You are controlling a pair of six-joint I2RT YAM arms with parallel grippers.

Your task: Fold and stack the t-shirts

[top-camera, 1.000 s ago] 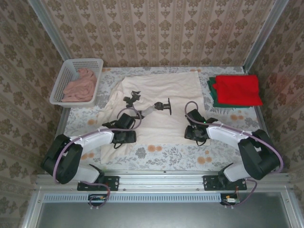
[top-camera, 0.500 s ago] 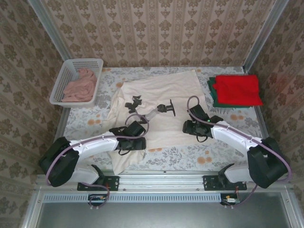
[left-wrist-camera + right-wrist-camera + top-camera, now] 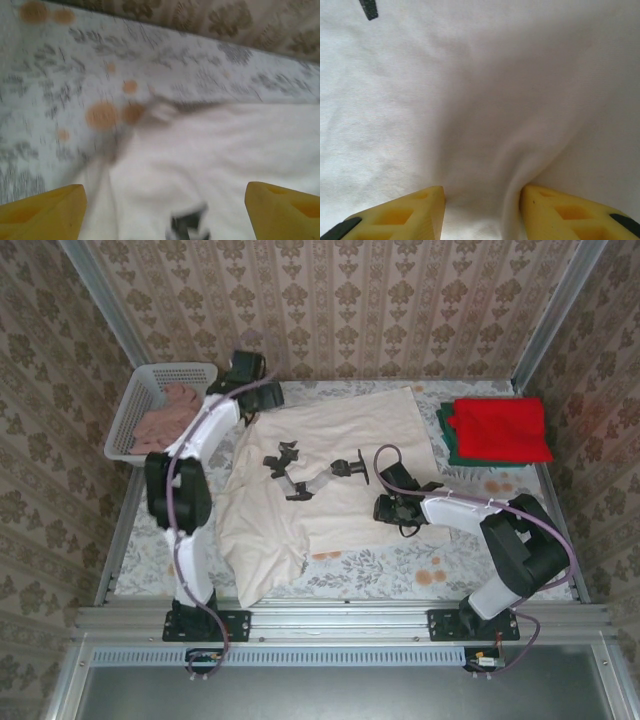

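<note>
The cream-white t-shirt (image 3: pixel 340 430) lies spread across the middle of the table, dark print (image 3: pixel 290 468) facing up, its left side hanging toward the front edge. My left gripper (image 3: pixel 262 400) is stretched out to the shirt's far left corner. It hovers open (image 3: pixel 162 195) above the cloth (image 3: pixel 210 150); that view is blurred. My right gripper (image 3: pixel 388 508) rests on the shirt's right part. Its jaws stand partly closed (image 3: pixel 482 192) around a raised fold (image 3: pixel 520 165). The red t-shirt (image 3: pixel 500 428) lies folded on the dark green one (image 3: pixel 446 445) at the back right.
A white lattice basket (image 3: pixel 128 412) holding pinkish cloth (image 3: pixel 170 420) stands at the back left, close to my left arm. The flowered tablecloth (image 3: pixel 380 565) shows along the front. Patterned walls close in the back and sides.
My left arm has swung from the shirt's near left side up to its far left corner. The shirt's left part now hangs lower toward the front. My right gripper shifted slightly left.
</note>
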